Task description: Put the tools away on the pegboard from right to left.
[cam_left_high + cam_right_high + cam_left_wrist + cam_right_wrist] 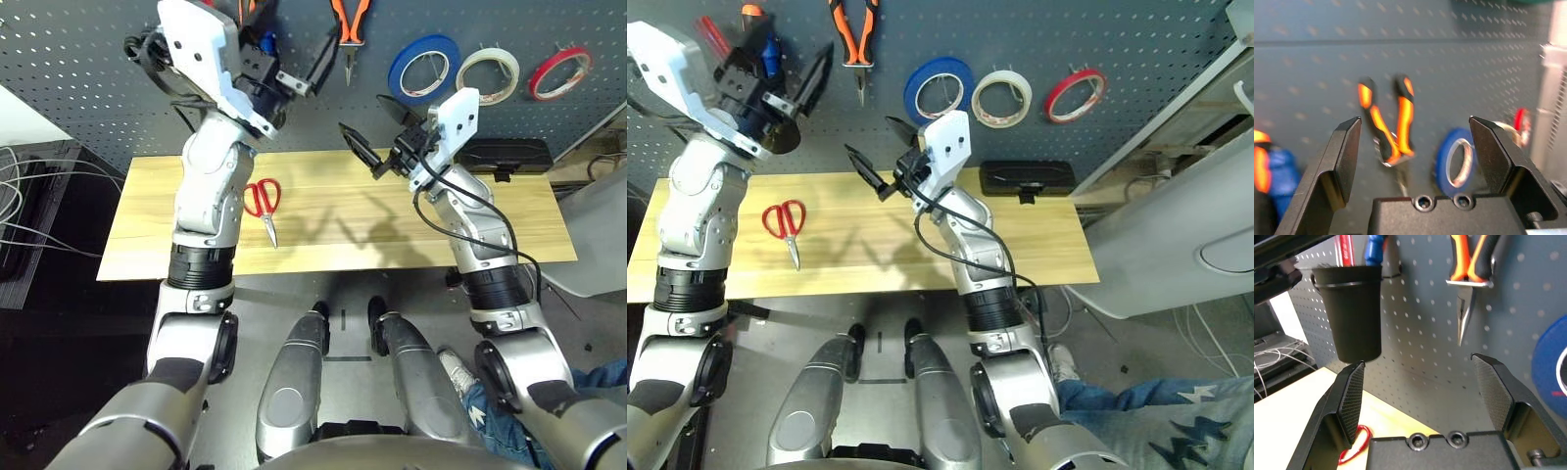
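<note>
On the dark grey pegboard (78, 69) hang the blue tape roll (423, 69) and the orange-and-black pliers (350, 29). A black cup (1354, 308) on the board holds the blue-handled screwdriver (1375, 246) beside a red handle. The red-handled scissors (263, 204) lie flat on the wooden table (509, 230), left of centre. My left gripper (292, 44) is raised close to the board, in front of the cup and left of the pliers, open and empty. My right gripper (377, 127) hovers open and empty above the table's middle, below the pliers.
A white tape roll (487, 73) and a red tape roll (560, 70) hang right of the blue one. A black case (505, 155) lies at the table's back right. Cables (29, 196) trail off the left side. A person's jeans (1146, 421) show at the lower right.
</note>
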Controlling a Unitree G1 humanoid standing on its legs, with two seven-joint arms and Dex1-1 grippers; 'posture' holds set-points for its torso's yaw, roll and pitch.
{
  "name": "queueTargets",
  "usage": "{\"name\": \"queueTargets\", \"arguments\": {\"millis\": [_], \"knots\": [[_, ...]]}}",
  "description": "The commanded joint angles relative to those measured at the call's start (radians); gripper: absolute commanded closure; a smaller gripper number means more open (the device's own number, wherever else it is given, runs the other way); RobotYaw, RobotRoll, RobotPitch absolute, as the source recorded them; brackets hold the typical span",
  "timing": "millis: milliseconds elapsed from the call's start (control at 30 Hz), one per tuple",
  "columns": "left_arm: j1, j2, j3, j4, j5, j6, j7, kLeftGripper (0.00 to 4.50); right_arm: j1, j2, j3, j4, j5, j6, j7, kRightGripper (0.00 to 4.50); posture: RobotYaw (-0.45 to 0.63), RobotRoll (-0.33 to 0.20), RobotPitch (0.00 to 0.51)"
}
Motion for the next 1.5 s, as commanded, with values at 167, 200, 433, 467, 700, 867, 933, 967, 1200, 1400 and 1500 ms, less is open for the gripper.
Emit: {"name": "queueTargets", "arguments": {"millis": [167,200,433,467,700,867,933,967,1200,1400,1500], "knots": [[0.068,0.003,-0.069,-0.015,0.04,0.034,-0.059,0.01,0.051,-0.033,0.013,0.002,-0.01,0.028,0.02,0.0,0.07,0.0,0.333],[0.076,0.001,-0.076,-0.011,0.046,0.041,-0.061,0.01,0.059,-0.043,0.018,0.004,-0.012,0.039,0.028,0.0,0.07,0.0,0.333],[0.154,-0.028,-0.12,-0.003,0.069,0.085,-0.065,0.01,0.108,-0.095,0.047,0.002,-0.043,0.093,0.059,0.0,0.06,0.0,0.332],[0.17,-0.029,-0.129,-0.005,0.074,0.084,-0.071,0.01,0.112,-0.098,0.049,-0.001,-0.046,0.101,0.061,0.0,0.06,0.0,0.332],[0.285,-0.024,-0.156,0.025,0.129,0.142,-0.047,0.01,0.122,-0.112,0.059,-0.018,-0.044,0.169,0.071,0.0,0.06,0.0,0.329],[0.337,-0.016,-0.135,0.124,0.193,0.178,0.023,0.01,0.117,-0.102,0.066,-0.033,-0.039,0.221,0.072,0.0,0.06,0.0,0.328],[0.341,-0.011,-0.123,0.172,0.222,0.182,0.056,0.01,0.113,-0.096,0.069,-0.039,-0.038,0.241,0.07,0.0,0.06,0.0,0.328],[0.34,-0.011,-0.117,0.19,0.231,0.183,0.069,0.01,0.111,-0.093,0.07,-0.041,-0.038,0.248,0.07,0.0,0.06,0.0,0.327],[0.289,-0.005,-0.018,0.389,0.28,0.165,0.229,0.01,0.081,-0.059,0.078,-0.042,-0.044,0.278,0.057,0.0,0.06,0.0,0.326],[0.197,0.013,0.042,0.582,0.307,0.125,0.325,0.01,0.06,-0.034,0.091,-0.034,-0.045,0.311,0.05,0.0,0.07,0.0,0.328],[0.135,0.029,0.079,0.705,0.302,0.101,0.362,0.01,0.039,-0.016,0.108,-0.018,-0.053,0.324,0.043,0.0,0.06,0.0,0.33]]}}
